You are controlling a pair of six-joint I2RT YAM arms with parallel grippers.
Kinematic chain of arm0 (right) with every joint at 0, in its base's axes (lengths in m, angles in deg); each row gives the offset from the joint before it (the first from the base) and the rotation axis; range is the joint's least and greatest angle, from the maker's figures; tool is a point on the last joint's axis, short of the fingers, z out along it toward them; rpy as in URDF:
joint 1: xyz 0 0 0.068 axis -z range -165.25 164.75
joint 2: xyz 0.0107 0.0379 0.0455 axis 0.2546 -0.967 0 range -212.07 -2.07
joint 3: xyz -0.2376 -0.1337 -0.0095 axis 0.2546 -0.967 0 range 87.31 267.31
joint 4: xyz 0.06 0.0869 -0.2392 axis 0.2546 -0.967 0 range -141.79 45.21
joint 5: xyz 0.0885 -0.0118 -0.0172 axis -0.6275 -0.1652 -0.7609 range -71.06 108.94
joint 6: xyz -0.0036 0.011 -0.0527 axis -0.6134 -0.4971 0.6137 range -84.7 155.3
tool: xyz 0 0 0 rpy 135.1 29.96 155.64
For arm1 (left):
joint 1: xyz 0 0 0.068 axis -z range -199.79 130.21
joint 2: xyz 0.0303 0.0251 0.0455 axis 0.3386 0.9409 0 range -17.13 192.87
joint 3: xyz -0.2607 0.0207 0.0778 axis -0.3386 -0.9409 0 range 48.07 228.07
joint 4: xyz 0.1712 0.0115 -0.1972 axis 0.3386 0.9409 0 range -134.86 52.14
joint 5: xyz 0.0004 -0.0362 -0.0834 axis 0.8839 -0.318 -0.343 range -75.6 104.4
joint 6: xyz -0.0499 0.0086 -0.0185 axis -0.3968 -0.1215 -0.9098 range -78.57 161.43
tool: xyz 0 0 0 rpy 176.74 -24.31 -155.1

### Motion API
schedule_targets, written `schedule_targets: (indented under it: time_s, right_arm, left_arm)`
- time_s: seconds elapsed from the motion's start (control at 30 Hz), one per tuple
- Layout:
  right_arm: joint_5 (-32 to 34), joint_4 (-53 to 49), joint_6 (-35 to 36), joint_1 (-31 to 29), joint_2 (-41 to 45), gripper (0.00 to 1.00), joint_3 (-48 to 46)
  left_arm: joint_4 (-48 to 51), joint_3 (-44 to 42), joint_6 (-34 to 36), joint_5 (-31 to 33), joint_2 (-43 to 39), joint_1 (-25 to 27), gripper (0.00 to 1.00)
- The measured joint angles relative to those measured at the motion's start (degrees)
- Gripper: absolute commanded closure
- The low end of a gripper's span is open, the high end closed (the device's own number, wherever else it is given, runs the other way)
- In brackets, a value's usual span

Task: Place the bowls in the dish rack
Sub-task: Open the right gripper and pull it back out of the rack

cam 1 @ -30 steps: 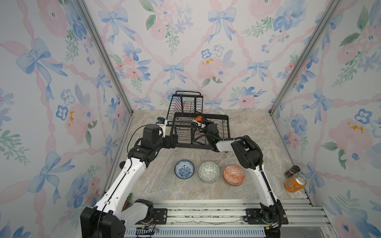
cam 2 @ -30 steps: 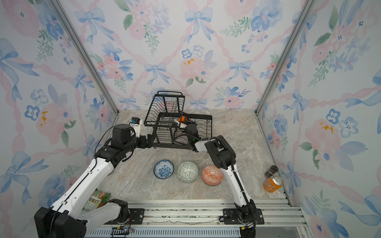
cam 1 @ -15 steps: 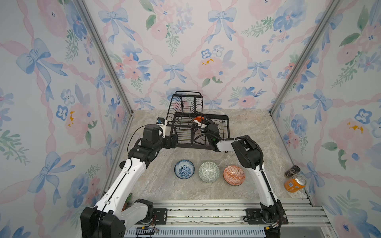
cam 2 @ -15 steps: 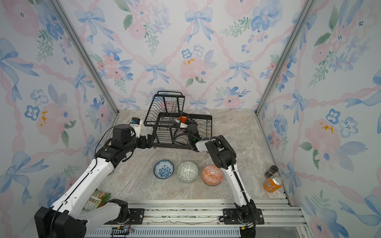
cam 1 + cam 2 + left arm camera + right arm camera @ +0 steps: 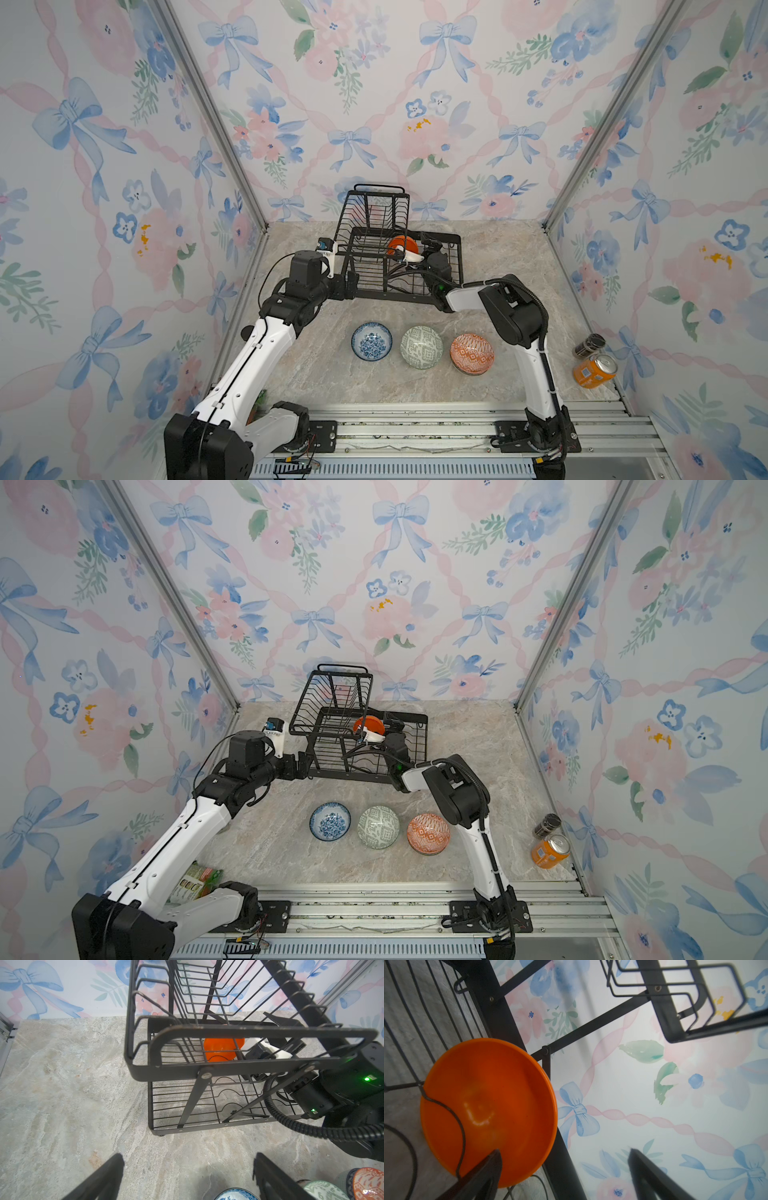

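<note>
Right gripper, fingers spread and empty, inside the rack just beside the orange bowl standing on edge in its slots; left gripper, also spread, at the rack's end, nearer the blue bowl, first of three in a row.

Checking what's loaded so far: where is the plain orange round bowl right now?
In both top views the plain orange round bowl stands on edge in the lower tray of the black wire dish rack, just beyond the right gripper.
</note>
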Motion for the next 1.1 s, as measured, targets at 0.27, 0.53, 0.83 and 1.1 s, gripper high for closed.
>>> schedule_targets:
  time_s: [0.27, 0.53, 0.83, 1.1]
  right_arm:
    - [-1.5, -0.3, -2.7, 0.0, 5.0, 0.03, -9.0]
    - [-3.2, -0.4, -6.2, 0.0, 14.1, 0.03, -17.6]
    - [-3.9, -5.0, -12.1, -1.0, 26.6, 0.03, -25.2]
    - [-3.2, -26.4, -26.8, -2.3, 42.2, 0.03, -24.6]
  left_arm:
    - [0.0, 0.0, 0.0, -0.2, 0.1, 0.0, 0.02]
    - [0.0, 0.0, 0.0, -0.6, 0.1, 0.0, 0.02]
    - [0.0, 0.0, 0.0, -0.6, 0.1, 0.1, 0.02]
    - [0.0, -0.5, -0.2, -0.6, 0.1, 2.1, 0.02]
